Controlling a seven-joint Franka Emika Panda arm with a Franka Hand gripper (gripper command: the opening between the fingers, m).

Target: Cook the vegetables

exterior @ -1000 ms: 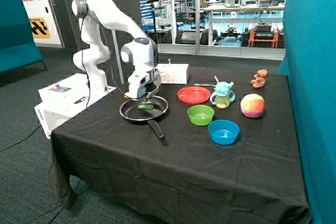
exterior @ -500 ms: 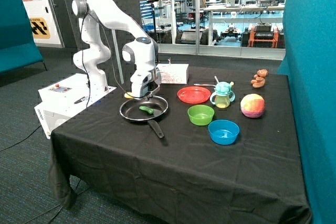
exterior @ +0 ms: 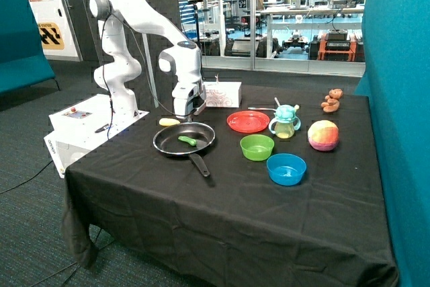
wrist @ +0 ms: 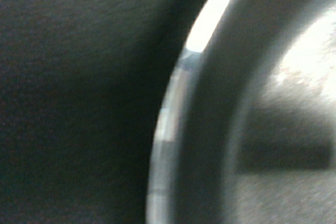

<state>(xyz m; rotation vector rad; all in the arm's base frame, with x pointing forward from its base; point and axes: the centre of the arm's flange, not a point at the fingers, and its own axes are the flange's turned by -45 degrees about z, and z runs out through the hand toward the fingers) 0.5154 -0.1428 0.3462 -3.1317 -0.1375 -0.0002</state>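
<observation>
Lifted clear, the jaws (exterior: 190, 116) hang unreadable above the pan (exterior: 168, 144) holding the green vegetable (exterior: 187, 141).

I see the green vegetable (exterior: 187, 140), a small dark green cucumber-like piece, lying flat inside the frying pan (exterior: 168, 146), near the middle of its floor and slanted toward the handle side. The yellow vegetable (exterior: 169, 122), a pale oblong piece, lies on the black cloth just outside the pan's far rim, on its side, not in the pan.
</observation>
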